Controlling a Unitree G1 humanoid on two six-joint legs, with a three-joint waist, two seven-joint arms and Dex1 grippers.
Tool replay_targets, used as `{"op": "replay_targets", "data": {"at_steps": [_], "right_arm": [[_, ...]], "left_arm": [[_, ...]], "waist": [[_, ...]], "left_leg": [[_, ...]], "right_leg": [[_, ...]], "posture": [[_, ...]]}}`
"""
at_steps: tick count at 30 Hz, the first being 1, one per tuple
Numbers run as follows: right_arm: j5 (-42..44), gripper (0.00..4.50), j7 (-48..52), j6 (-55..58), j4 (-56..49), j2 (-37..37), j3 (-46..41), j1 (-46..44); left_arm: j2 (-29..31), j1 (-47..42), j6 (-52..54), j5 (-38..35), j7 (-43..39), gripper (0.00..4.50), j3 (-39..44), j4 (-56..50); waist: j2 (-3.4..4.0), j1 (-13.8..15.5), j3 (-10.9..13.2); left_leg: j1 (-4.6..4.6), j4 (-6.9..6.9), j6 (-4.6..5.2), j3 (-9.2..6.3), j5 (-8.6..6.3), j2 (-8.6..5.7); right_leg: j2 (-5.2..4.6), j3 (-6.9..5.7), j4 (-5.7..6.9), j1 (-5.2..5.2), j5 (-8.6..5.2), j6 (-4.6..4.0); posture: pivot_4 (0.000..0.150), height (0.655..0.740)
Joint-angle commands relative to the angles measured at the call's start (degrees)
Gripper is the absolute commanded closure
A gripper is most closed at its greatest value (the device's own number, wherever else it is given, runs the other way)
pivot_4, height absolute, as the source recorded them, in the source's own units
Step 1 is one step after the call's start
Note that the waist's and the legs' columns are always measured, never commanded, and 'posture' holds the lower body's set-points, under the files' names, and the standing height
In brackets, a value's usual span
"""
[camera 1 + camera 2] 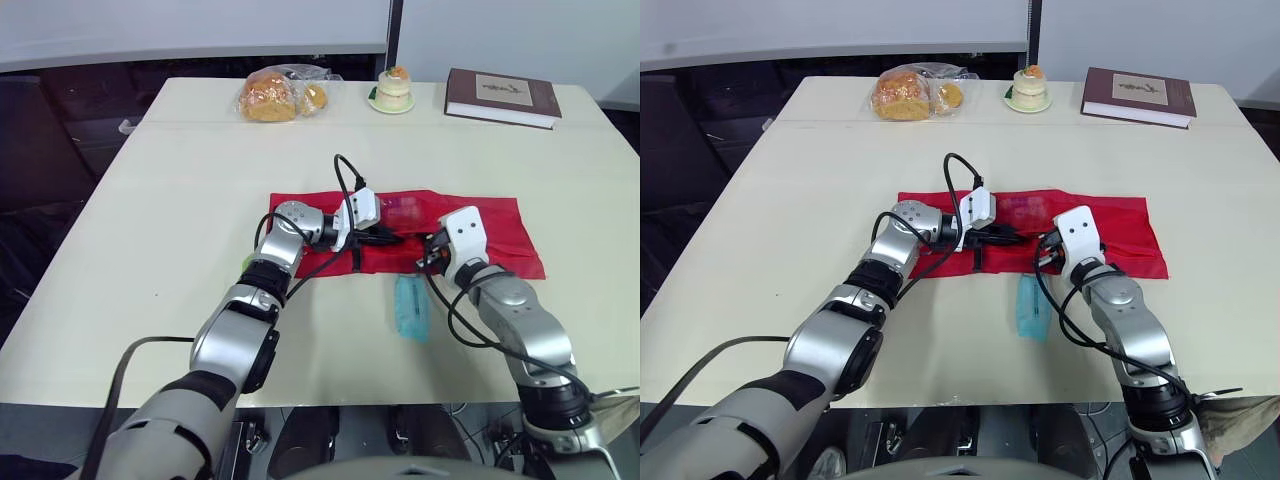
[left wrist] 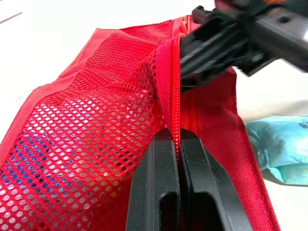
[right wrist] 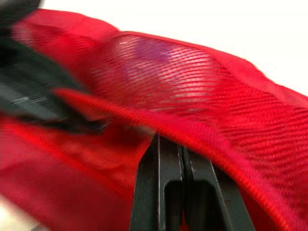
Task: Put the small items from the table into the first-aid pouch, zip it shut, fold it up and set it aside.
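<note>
One packet (image 1: pixel 411 308), teal, is not yet in. It lies on the table (image 1: pixel 200 200) just in front of the pouch (image 1: pixel 500 230), between the two arms. Zipping now would leave it out.

Left gripper (image 1: pixel 385 238): fingers (image 2: pixel 161 163) pressed together, pinching the zipper (image 2: pixel 174 96) ridge near the pouch's middle. Right gripper (image 1: pixel 428 255): fingers (image 3: pixel 168 163) also together with a red fold across the tips, but holding nothing, reaching into the pouch's opening, just beside the left one.

Risks, my read:
- Both grippers sit close together. A pull along the zipper could lift or drag the whole pouch rather than open the slot.
- Mesh (image 2: pixel 86 134) is slack and bunched at the zipper, so it could snag in the teeth.
- A dragged pouch or the right forearm could knock the packet toward the near edge.

Pouch look: red, long, laid flat across mid-table, with a mesh pocket face and bluish contents showing through. Fabric is limp and tents up where gripped.
</note>
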Motion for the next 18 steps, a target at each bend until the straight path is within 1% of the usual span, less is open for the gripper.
{"op": "replay_targets", "data": {"at_steps": [1,8,12,16,18], "right_arm": [[1.7,4.48,1.7,1.3,-4.7,-0.8,0.2,0.7],[2.0,4.48,2.1,2.6,-6.0,-1.7,0.7,2.3],[3.4,4.48,4.0,3.7,-7.9,-3.2,1.2,3.6],[6.0,4.48,8.4,-2.3,-12.3,-5.7,-1.5,8.0],[6.9,4.48,10.3,-9.5,-14.5,-6.4,-4.9,12.2]], "left_arm": [[-0.2,-0.6,-0.9,-0.4,-0.2,4.50,-0.2,-0.1],[-0.2,-0.5,-0.9,-0.6,-0.1,4.50,-0.4,-0.2],[-0.1,-0.4,-1.0,-0.5,-0.1,4.50,-0.4,-0.2],[0.2,-0.2,-1.1,-0.5,-0.1,4.50,-0.4,-0.3],[0.3,0.0,-0.7,-0.8,-0.4,4.50,-0.3,-0.7]], "waist": [[0.00,0.0,0.0],[0.00,0.0,0.0],[0.00,0.0,0.0],[0.00,0.1,0.0],[0.00,0.2,0.0]], "left_leg": [[0.00,0.00,0.00,0.00,0.00,0.00],[0.00,0.00,0.00,0.00,0.00,0.00],[0.00,0.00,0.00,0.00,0.00,0.00],[0.00,0.00,0.00,-0.02,0.00,0.00],[0.00,0.00,0.00,-0.02,0.00,0.00]], "right_leg": [[0.00,0.00,0.00,0.00,0.00,0.00],[0.00,0.00,0.00,0.00,0.00,0.00],[0.00,0.00,-0.01,0.00,0.00,0.00],[0.00,-0.01,-0.01,0.00,0.00,0.00],[0.00,-0.02,-0.02,0.01,0.00,0.01]], "posture": [[0.150,0.7289],[0.150,0.7289],[0.150,0.7289],[0.150,0.7289],[0.150,0.7289]]}}
